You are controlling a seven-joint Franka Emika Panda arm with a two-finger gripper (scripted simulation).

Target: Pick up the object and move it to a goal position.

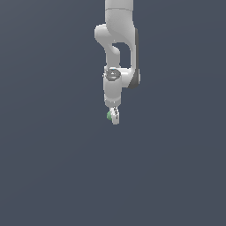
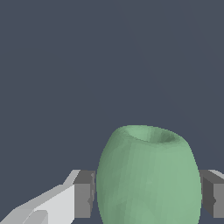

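The object [image 2: 148, 179] is a plain matte green rounded ball with a shallow dimple at one end. In the wrist view it sits between the two grey finger pads [image 2: 84, 194], and both pads lie against its sides. My white gripper [image 2: 148, 199] is shut on it. In the exterior view the gripper [image 1: 114, 117] hangs straight down from the white arm [image 1: 118, 48], and the green object [image 1: 108, 115] shows as a small spot at the fingertips, partly hidden by a finger.
A plain dark grey-blue surface [image 1: 53, 167] fills both views. No other objects, edges or goal marker show.
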